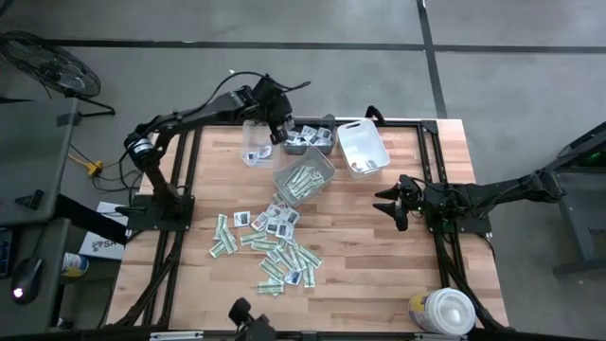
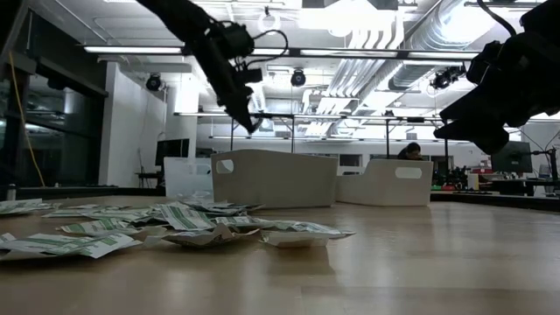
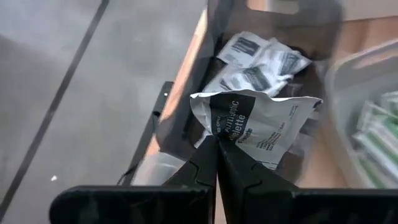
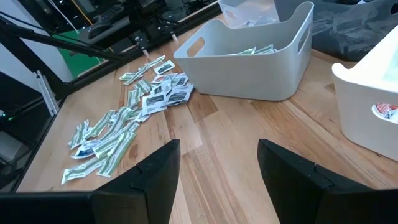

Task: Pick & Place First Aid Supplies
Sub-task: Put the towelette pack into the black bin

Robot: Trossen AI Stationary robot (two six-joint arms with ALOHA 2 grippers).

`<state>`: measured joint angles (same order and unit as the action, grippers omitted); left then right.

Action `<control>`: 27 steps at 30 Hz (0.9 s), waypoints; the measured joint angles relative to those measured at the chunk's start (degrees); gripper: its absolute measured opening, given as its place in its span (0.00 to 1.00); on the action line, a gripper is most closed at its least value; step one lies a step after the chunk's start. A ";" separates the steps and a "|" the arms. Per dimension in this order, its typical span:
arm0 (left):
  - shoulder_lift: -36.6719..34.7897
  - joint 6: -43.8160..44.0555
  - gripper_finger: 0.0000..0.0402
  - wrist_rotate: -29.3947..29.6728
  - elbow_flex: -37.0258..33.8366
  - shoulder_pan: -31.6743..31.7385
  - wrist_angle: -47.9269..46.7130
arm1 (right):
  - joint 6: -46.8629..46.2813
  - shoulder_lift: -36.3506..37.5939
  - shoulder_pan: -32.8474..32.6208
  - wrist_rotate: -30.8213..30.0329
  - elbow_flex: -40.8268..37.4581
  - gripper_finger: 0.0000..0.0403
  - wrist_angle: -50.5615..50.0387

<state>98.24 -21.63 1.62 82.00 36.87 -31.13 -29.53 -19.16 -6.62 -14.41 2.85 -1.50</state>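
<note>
My left gripper (image 1: 276,131) hangs over the bins at the table's far edge, shut on a squarish white packet with dark print (image 3: 258,121). Under it is a dark bin (image 3: 311,25) that holds more such packets (image 3: 258,62). The other first aid supplies lie flat in a loose pile (image 1: 270,244) mid-table, and green-and-white strips fill a pale bin (image 1: 305,180). At the table's right, my right gripper (image 1: 391,204) waits open, clear of everything; its wrist view shows its fingers apart (image 4: 217,171). My left gripper pinches the packet's nearer edge (image 3: 219,133) between its two fingertips. The fingers slant down from the table's left. The packet sticks out past the fingertips, crumpled and lifted clear, above the dark bin.
A clear bin (image 1: 254,147), the dark bin (image 1: 312,138) and a white bin (image 1: 363,149) line the far edge. A big round white tub (image 1: 442,311) stands at the near right corner. Bare wood (image 1: 379,256) lies between the pile and the right arm.
</note>
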 joint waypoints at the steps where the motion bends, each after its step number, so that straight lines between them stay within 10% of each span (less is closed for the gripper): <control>1: 0.74 -0.48 0.00 -0.45 0.00 0.41 0.75 | -0.01 0.00 0.01 0.02 -0.02 0.52 0.00; 27: 15.64 -28.17 0.00 -2.82 16.52 2.05 -5.09 | -0.01 0.00 -0.02 0.02 0.00 0.52 0.00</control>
<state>113.89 -49.80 -1.19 98.52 38.92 -36.23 -29.54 -19.16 -6.63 -14.39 2.84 -1.50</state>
